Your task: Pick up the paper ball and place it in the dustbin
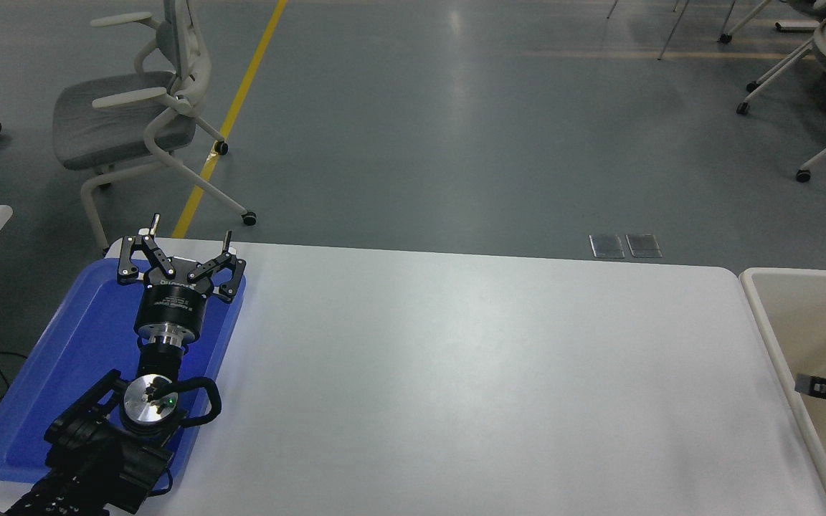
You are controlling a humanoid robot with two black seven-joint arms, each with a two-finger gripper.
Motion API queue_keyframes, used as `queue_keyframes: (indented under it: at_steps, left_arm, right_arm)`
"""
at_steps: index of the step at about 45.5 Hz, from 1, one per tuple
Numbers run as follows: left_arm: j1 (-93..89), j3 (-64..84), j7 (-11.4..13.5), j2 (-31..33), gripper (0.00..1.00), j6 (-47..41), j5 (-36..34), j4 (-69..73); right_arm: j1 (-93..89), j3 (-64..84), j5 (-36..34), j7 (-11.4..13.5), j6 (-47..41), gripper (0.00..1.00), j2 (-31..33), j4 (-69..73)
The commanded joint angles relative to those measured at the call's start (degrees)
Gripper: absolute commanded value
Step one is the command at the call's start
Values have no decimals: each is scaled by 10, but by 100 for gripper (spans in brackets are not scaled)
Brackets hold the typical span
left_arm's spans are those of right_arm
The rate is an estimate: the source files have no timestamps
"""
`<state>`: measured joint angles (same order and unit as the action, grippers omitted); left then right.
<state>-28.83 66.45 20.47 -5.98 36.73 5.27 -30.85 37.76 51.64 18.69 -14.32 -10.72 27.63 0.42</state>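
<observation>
Broadly, by descending size:

White table [470, 373]: fills the lower half of the head view, rounded far corners, its middle bare.

Dustbin [761, 315]: rectangular, cream inside with a rounded white rim, standing just beside the table's right edge; only its left part is in the frame. No paper ball can be seen in the visible part of the bin or on the table; where it lies cannot be told.

Blue tray [33, 401]: flat, on the table's left end, running from the far left corner toward the near edge.

Office chair [133, 107]: grey seat, white frame on castors, on the floor beyond the table's far left corner, beside a yellow floor line [241, 93].

Left arm: parked over the blue tray at the lower left. Left gripper [189, 242]: pointing away from the camera, its two fingers spread wide apart with nothing between them.

Right gripper [825, 388]: only a small dark tip enters from the right edge, over the inside of the dustbin near its left wall. Whether it is spread or closed cannot be told; nothing visible is held in it.

Two small metal floor plates [625, 246]: side by side, just beyond the table's far edge.
</observation>
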Motion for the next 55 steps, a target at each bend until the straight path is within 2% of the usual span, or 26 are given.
queue_keyframes:
  at_steps: [1, 16, 22, 31, 40, 55]
  left_arm:
    - [0, 0, 0, 0, 100, 0, 0, 0]
    - [0, 0, 0, 0, 100, 0, -1, 0]
    - [0, 0, 0, 0, 100, 0, 0, 0]
    - [0, 0, 0, 0, 100, 0, 0, 0]
    - [0, 0, 0, 0, 100, 0, 0, 0]
    - [0, 0, 0, 0, 100, 0, -1, 0]
  right_arm:
    - [19, -11, -2, -3, -1, 100, 9, -5]
    - [69, -158, -3, 6, -6, 100, 6, -3]
    - [90, -250, -14, 31, -6, 100, -3, 2]
    - [119, -375, -68, 46, -6, 100, -21, 20]
    - [139, -528, -124, 82, -6, 100, -9, 114]
    - [116, -784, -143, 83, -4, 100, 33, 323]
